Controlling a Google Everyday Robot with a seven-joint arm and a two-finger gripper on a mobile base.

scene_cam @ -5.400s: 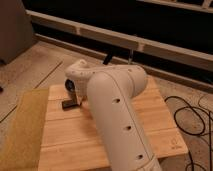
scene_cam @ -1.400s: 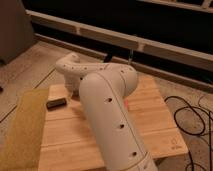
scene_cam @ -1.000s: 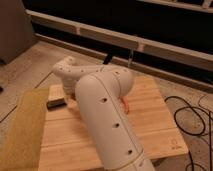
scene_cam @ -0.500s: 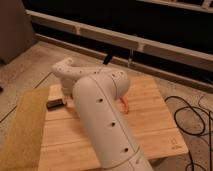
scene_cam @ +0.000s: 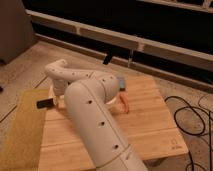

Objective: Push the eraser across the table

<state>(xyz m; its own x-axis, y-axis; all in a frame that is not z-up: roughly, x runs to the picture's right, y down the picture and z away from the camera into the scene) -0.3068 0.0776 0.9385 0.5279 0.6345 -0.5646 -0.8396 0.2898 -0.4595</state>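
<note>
- Comparing with the views over the preceding seconds: the eraser (scene_cam: 45, 103) had slid steadily away from the table's middle, travelling ahead of the pincer (scene_cam: 56, 100) toward the mat side.
- Eraser position at this moment: just beyond the pincer, touching or nearly touching it, on the side away from the orange-red pen (scene_cam: 124, 102). It lay at the edge of the table (scene_cam: 150, 130), its outer end seeming to overhang onto the yellow-green mat (scene_cam: 20, 130).
- Pincer position: low over the table's mat-side edge, below the bent wrist, mostly hidden by the white arm (scene_cam: 95, 120). Whether it was apart or together could not be told.
- Arm had swung the same way as the eraser, with the elbow link filling more of the view.
- Judgement: the push looked essentially complete, since the eraser had reached the edge of the tabletop.
- Room ahead of the pincer: almost none on wood; further travel would likely put the eraser on the mat.
- Room behind the pincer: wide open planks, with the pen and a blue-grey block (scene_cam: 121, 82) well apart from the eraser, so retreat looked unobstructed.
- Far from the pincer, black cables (scene_cam: 195, 115) lay on the floor beyond the opposite table edge.
</note>
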